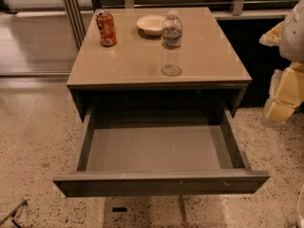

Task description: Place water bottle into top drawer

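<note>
Item 1: bottle (171, 44). It stands upright on the table (128, 65), cap on, a little right of the top's centre. It is clear of the front edge and touches nothing else.

Item 2: drawer (161, 182). It lies at 6 o'clock from the bottle, directly under the table top, and is pulled well out toward the camera. Its grey floor and both side walls are in view. The flat front panel is the part nearest the camera. The bottle is on the table top, not in the drawer.

Item 3: bowl (151, 24). Pale and shallow, it sits at 11 o'clock from the bottle, near it, toward the back of the top.

Item 4: can (106, 28). Orange-red and upright, it stands at 9 to 10 o'clock from the bottle, well apart, near the table's back left corner.

Item 5: gripper (284, 91). It is a pale yellow and white form at the frame's right edge, at 3 to 4 o'clock from the bottle, off the table's side and well apart from it. It stands fully open. It has no hold of the bottle.

Item 6: floor (33, 141). Speckled, light, in front of the table and to its left and lower right.
</note>
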